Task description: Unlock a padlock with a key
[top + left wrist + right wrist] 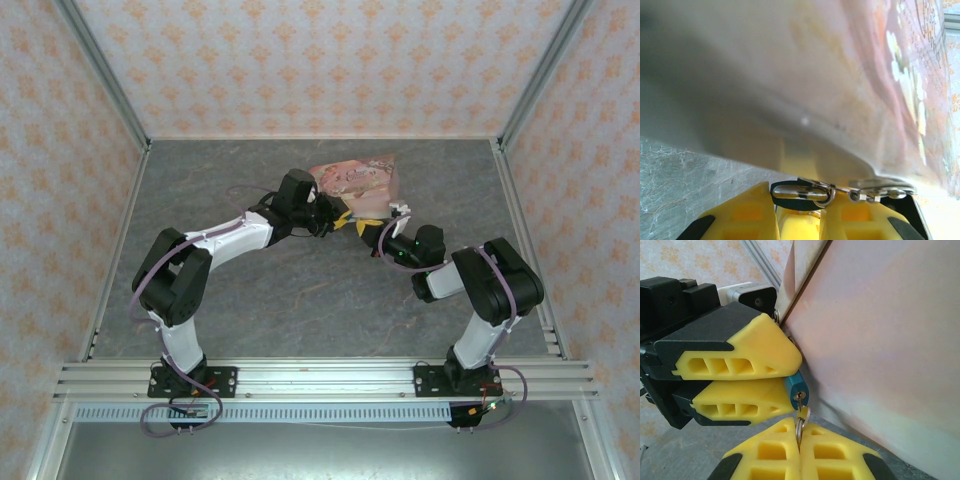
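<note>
The small teal padlock (797,386) is pinched between the two yellow fingers (755,375) of my left gripper (797,197), which is shut on it. In the left wrist view its metal shackle (800,194) lies across the gap between my fingers. A small metal key (799,401) sits in the keyhole on the lock's bottom face. My right gripper (799,437) is shut on the key and its ring just below the lock. In the top view the left gripper (342,218) and right gripper (372,226) meet tip to tip in front of the pink box.
The pink illustrated box (355,180) stands tilted right behind both grippers, its pale side (890,340) almost touching the lock. The box's metal clasp is by the left fingers. Grey tabletop (300,300) lies around, with patterned walls on three sides.
</note>
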{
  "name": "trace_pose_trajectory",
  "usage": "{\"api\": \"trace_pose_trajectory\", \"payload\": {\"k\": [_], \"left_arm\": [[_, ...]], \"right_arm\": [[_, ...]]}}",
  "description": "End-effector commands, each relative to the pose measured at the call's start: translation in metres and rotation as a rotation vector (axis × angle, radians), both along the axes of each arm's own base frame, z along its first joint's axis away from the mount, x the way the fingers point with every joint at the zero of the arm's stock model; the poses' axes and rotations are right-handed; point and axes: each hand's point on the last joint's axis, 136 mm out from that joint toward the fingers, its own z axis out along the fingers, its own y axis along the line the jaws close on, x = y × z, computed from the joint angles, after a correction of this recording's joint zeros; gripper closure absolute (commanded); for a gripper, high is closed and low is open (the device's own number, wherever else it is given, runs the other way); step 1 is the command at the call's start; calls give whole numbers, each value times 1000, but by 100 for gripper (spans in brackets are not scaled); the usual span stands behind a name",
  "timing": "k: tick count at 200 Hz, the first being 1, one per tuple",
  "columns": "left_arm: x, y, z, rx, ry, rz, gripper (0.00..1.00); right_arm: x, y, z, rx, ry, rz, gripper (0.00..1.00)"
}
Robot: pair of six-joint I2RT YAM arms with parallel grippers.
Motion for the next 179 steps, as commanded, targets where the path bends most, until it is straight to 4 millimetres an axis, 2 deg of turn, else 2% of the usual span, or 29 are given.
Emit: {"api": "trace_pose_trajectory", "payload": {"k": [1, 67, 125, 179], "left_arm": [[-4, -6, 34, -67, -62, -44, 85], [-6, -9, 44, -88, -68, -64, 85], [-6, -12, 60, -117, -87, -66, 85], [-7, -12, 64, -128, -87, -66, 85]], "right_arm": [[2, 3, 36, 26, -135, 21, 100], [5, 7, 38, 24, -151, 45, 100], [6, 10, 20, -1, -124, 59, 100], [9, 10, 11, -16, -112, 55, 100]]}}
